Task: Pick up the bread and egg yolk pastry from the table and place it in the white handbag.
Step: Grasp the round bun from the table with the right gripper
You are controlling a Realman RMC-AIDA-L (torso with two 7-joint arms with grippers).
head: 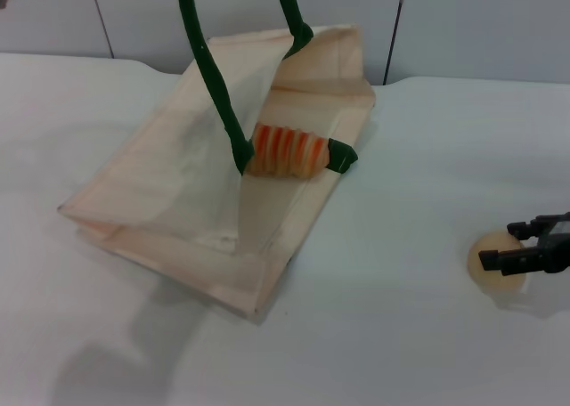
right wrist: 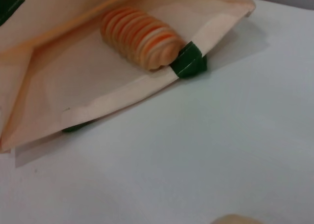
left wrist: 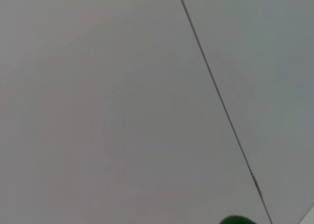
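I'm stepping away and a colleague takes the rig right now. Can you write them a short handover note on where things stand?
Right gripper: low over the table at the right edge of the head view, fingers open, at the egg yolk pastry but not closed on it.
Left gripper: out of view; the bag's green handle is pulled up taut on the left arm's side, holding the mouth open.
Bread: lies inside the white handbag, near its open edge.
Done: bread is in.
Left: grasp the pastry off the table and put it in the bag.
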